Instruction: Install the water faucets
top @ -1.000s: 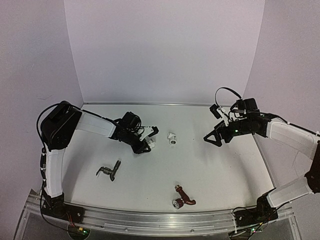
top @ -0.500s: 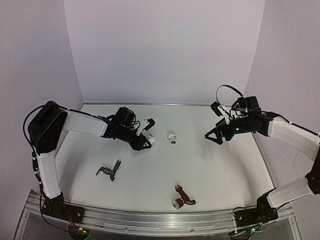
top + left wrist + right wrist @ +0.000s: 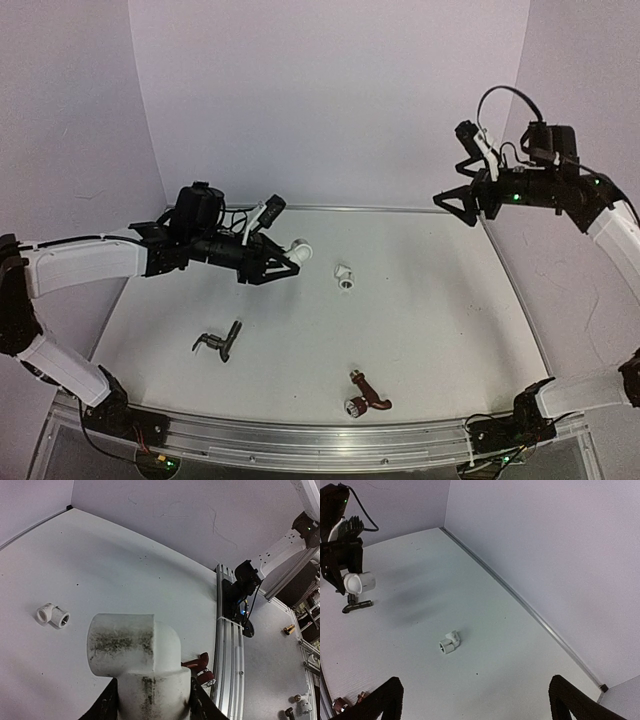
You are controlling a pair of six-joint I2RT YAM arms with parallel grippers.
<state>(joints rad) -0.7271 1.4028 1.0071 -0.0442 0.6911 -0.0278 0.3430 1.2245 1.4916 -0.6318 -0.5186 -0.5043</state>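
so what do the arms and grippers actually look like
The left arm and right arm both have white shell links with black joints. The left gripper and right gripper are black and two-fingered. A black cable loops above the right wrist, near a small green light.

A white plastic elbow pipe fitting carries smudged dark grey-green streaks. A second small white plastic elbow fitting looks clean. The dark grey, almost black tap with a thin lever contrasts with the reddish-brown tap with a silvery round end. The white table shows tiny dark specks. The plain walls are pale lilac.
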